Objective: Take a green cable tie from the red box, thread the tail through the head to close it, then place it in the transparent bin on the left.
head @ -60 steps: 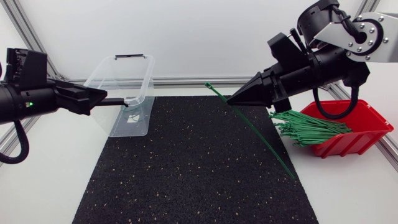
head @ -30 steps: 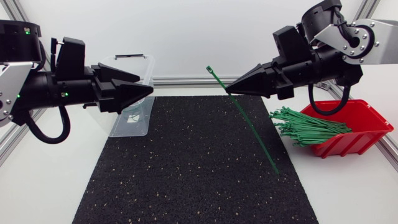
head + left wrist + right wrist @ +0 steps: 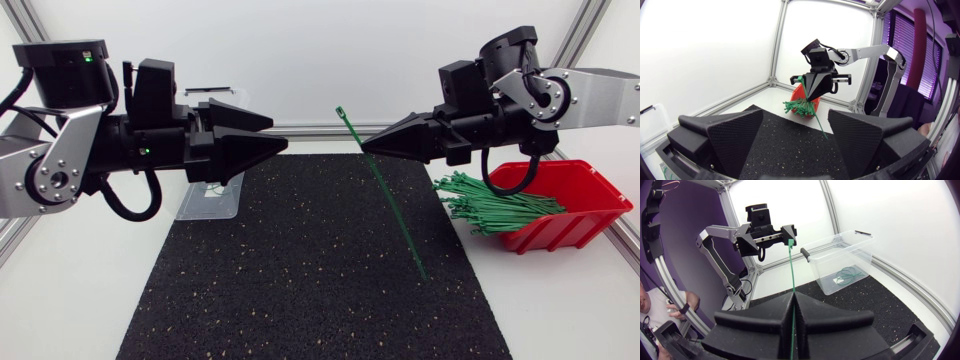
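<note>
Head view shows your right matte black gripper (image 3: pixel 366 150) clamped on the thin green plastic cable tie (image 3: pixel 393 215), head above it, likely offered to your fingers-apart left gripper (image 3: pixel 277 135).

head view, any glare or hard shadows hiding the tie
Head view: even light, no glare or hard shadows; the tie shows plainly against the white wall and dark mat. Right wrist view: bright wall behind, yet the tie is plain above the right gripper.

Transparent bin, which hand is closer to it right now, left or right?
Left. The left hand hangs open close by the transparent bin, its arm partly covering it in the head view; the right hand is across the mat, shut on a green cable tie.
</note>
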### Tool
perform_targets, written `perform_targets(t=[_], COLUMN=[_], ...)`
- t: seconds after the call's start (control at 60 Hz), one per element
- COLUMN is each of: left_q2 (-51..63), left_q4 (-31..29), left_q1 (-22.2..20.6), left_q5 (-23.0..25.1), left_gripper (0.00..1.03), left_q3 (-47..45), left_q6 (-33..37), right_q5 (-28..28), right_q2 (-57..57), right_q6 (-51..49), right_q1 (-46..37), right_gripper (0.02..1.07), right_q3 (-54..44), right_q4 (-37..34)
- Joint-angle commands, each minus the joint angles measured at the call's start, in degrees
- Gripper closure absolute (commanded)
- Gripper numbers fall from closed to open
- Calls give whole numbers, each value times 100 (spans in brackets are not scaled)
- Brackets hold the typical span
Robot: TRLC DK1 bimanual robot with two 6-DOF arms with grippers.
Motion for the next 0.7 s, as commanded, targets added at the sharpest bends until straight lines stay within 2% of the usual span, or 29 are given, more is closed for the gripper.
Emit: perform_targets(t=[0.0, 0.217, 0.35, 0.4, 0.567, 0.683], left_q2=[219, 526, 764, 816, 1071, 1326], left_q4=[335, 862, 1249, 1328, 1390, 1469], left_q1=[-111, -331, -383, -427, -533, -550], left_q5=[71, 63, 63, 63, 54, 54], left_gripper=[13, 13, 13, 13, 13, 13], left_q3=[48, 241, 373, 408, 628, 768], left_q6=[-381, -680, -1014, -1058, -1119, -1119], right_q5=[-57, -57, -66, -66, -83, -110], right_q2=[92, 83, 74, 92, 232, 373], right_q6=[483, 1537, 2495, 2777, 3190, 3778], right_q1=[-1, 43, 61, 70, 122, 122], right_gripper=[101, 101, 101, 101, 101, 101], right_q3=[-215, -399, -628, -689, -777, -874], right_q4=[362, 1531, 2674, 3026, 3579, 4326])
